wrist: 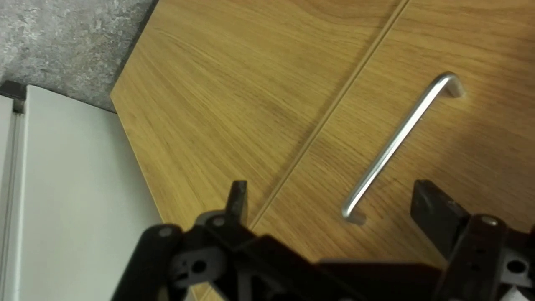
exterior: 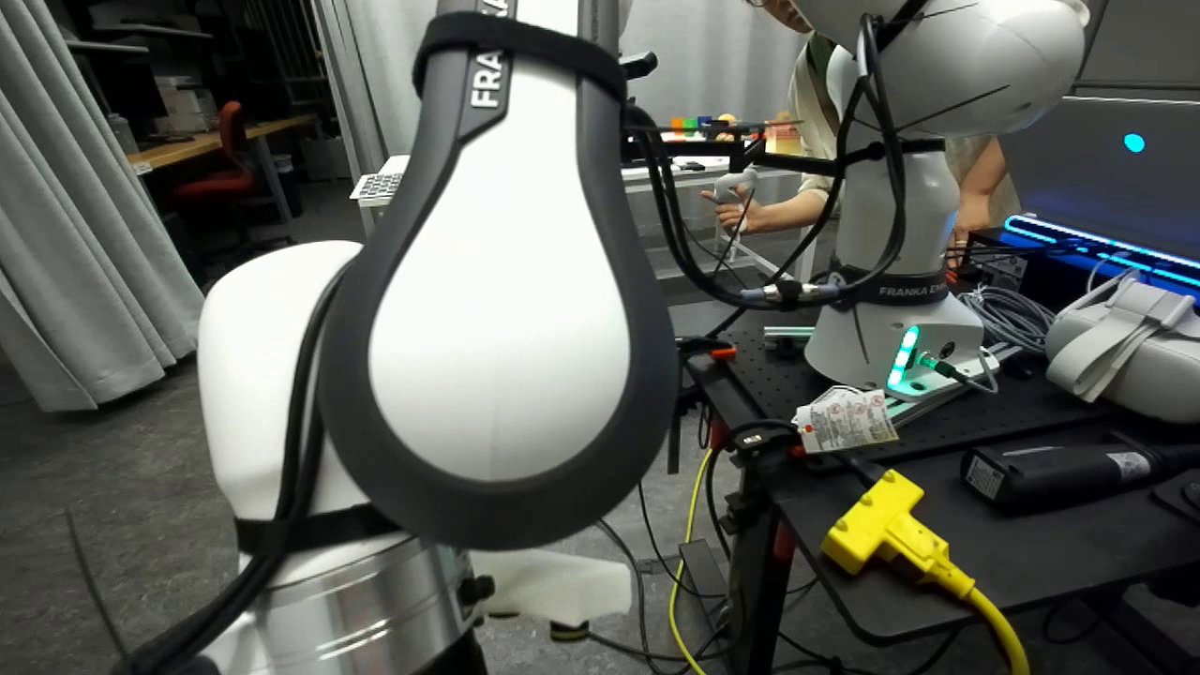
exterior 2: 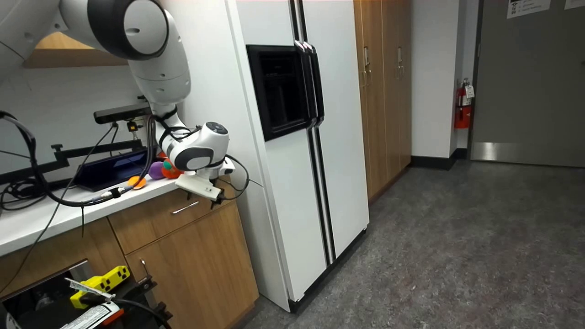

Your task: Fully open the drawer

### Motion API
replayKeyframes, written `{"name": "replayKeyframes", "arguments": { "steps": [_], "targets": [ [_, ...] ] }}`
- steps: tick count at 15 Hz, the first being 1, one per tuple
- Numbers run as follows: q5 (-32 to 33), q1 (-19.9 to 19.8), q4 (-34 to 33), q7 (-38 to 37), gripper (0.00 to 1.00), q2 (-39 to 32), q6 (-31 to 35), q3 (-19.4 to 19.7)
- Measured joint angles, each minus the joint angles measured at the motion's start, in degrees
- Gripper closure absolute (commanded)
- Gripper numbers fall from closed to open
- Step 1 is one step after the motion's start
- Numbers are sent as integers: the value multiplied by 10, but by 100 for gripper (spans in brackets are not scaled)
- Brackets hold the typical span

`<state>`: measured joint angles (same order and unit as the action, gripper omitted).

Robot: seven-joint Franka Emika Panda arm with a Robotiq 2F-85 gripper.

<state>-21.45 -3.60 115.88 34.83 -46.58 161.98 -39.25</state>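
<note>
Wrist view: Nearest the lens, the pincer is spread wide and grips nothing, bare wood showing between its black fingertips.
Handle: A slim silver bar runs aslant, its lower end between the fingertips and clear of both.
Drawer: Fronted in light natural wood, it sits closed, bearing the handle, just below the white counter; what it contains is hidden.
Base cabinet: The wood door under the drawer is closed as well, its inside out of sight.
Robot arm: In an exterior view, white-and-black segments bend down past the counter's edge, the wrist in front of the drawer.
Counter: It carries an orange round piece, a purple round piece and a red round piece with green at its edge, all near the wrist; a dark laptop-like device sits just beside them.
Refrigerator: Tall and white, it stands next to the cabinet, both doors closed; the black dispenser recess is too dark to read.
Tall cupboards: Farther back, wood doors stand closed, contents hidden.
Far wall: A red fire extinguisher hangs beside a gray door.
</note>
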Motion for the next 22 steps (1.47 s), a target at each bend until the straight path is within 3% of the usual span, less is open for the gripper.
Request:
{"name": "replayKeyframes", "arguments": {
  "steps": [3, 12, 22],
  "targets": [
    [0, -5, 0, -5, 0, -21, 0, -20],
    [43, -4, 0, -39, 0, -59, 0, -23],
    [131, -3, 9, -87, 0, -16, -4, 20]
  ]
}}
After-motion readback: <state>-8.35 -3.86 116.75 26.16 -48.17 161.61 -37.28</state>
